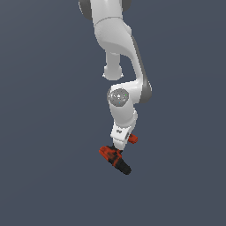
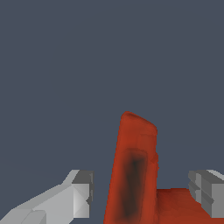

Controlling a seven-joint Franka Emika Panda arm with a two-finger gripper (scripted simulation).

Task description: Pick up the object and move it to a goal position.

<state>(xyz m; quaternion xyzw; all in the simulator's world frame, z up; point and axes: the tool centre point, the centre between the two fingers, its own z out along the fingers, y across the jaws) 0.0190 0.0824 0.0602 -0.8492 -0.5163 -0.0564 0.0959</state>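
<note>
While fingers (image 2: pixel 81 192) stood apart, cordless drill (image 2: pixel 133 170) sat between them, gaps both sides; gripper (image 1: pixel 117 150) unobstructed.

The exterior view looks from a distance at the whole arm (image 1: pixel 121 66), taking in the tool (image 1: pixel 118 152) and the drill (image 1: pixel 114 159) at its end. The wrist view sits close behind the tool (image 2: pixel 142 192), looking along its fingers (image 2: pixel 81 192) at the drill (image 2: pixel 133 170). Both views share the tool and the drill.

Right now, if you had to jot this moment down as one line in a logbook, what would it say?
arm: lowered over drill | fingers: apart, either side of the red body, no contact seen | drill: lying tilted, black tip toward exterior view's right | grasp: not yet closed
</note>
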